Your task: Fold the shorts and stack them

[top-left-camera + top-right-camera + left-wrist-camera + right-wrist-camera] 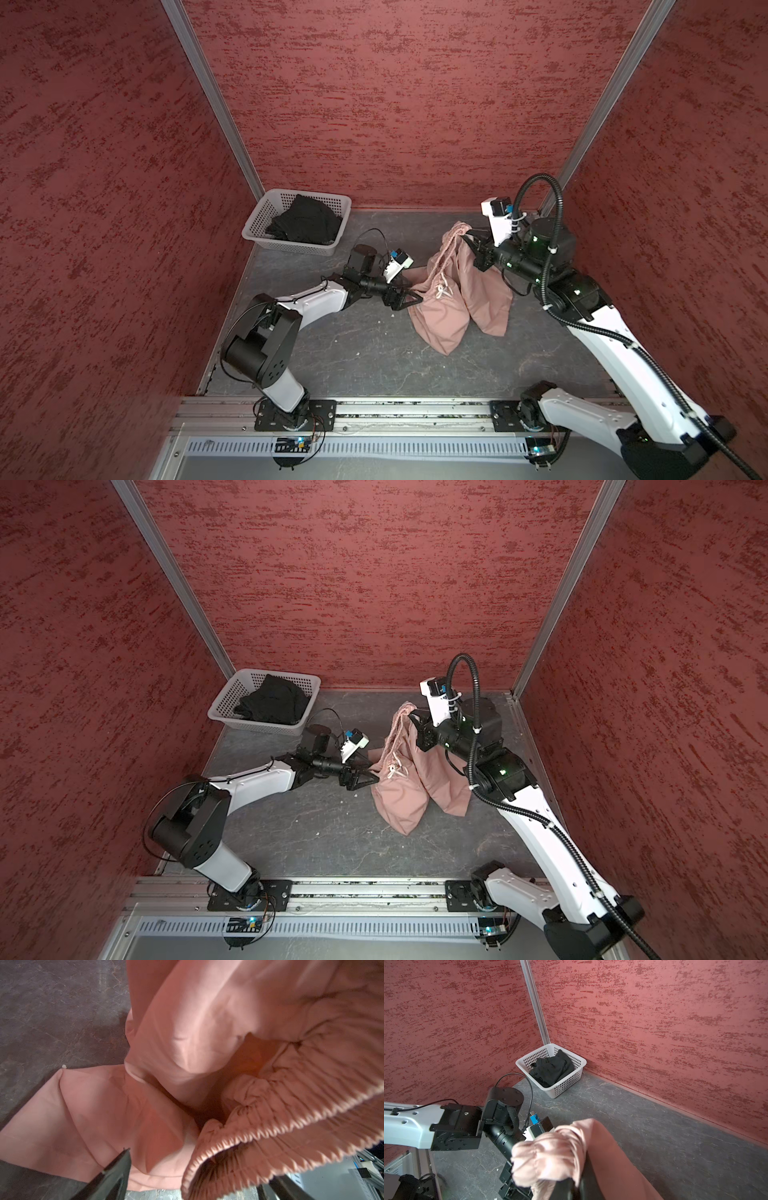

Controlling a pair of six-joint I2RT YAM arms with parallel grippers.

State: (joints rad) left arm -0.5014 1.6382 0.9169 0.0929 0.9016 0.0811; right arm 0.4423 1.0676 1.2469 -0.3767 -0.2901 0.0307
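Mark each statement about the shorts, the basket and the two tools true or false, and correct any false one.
1. The black shorts lie in the basket. True.
2. The right tool is shut on the pink shorts at the waistband. True.
3. The pink shorts lie folded flat. False: they hang bunched from the right tool, legs slumped on the table.
4. The left tool is shut. False: its jaws stand open.
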